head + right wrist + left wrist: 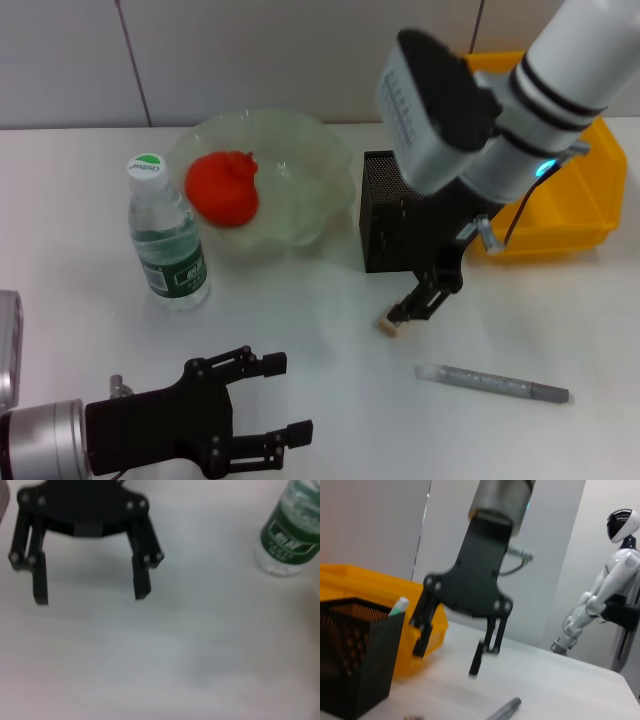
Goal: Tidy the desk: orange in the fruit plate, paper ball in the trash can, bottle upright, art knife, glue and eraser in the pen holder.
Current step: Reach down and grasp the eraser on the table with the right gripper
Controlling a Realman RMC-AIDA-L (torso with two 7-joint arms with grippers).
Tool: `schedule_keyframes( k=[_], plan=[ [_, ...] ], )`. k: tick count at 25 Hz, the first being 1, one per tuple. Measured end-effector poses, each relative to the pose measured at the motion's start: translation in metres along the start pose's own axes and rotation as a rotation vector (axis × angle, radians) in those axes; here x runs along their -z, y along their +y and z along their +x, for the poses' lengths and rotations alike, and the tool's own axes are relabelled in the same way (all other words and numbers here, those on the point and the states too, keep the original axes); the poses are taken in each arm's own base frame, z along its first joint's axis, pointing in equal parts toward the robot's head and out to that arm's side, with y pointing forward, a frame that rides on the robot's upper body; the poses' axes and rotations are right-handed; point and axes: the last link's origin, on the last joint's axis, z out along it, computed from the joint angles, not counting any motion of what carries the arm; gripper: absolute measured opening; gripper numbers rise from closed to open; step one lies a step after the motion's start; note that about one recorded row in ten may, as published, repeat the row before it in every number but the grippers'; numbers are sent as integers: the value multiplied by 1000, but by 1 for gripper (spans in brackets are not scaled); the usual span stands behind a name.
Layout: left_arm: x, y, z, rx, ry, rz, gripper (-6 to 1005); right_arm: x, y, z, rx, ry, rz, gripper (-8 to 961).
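While the eraser [387,324] lies before the pen holder [392,215]:
Right gripper [420,300]: held spread just above it, seemingly for grasping.
Left gripper [268,403]: parked near-left, fingers apart.

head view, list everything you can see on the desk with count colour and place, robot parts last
bottle: 1, clear with green label and white-green cap, upright at the desk's left, beside the plate
fruit plate: 1, pale translucent green, back centre
orange: 1, red-orange, lying in the fruit plate
pen holder: 1, black mesh, right of the plate; the left wrist view shows something pale-tipped standing in it
yellow bin: 1, yellow, back right, behind the right arm
eraser: 1, small and pale, on the desk in front of the pen holder
art knife: 1, grey, lying flat at front right
left gripper: black, open, low over the front left of the desk
right gripper: black, open, just above the eraser
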Motion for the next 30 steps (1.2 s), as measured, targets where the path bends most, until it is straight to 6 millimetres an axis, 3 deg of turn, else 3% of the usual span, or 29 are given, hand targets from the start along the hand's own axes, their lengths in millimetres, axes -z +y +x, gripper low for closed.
schedule_keyframes(
  k=[7, 30],
  plan=[
    [1, 0, 1, -58, 25, 23, 844, -22, -2, 2, 69, 77, 31, 660],
    [2, -10, 8, -60, 82, 103, 844, -50, 0, 12, 175, 117, 42, 624]
  ],
)
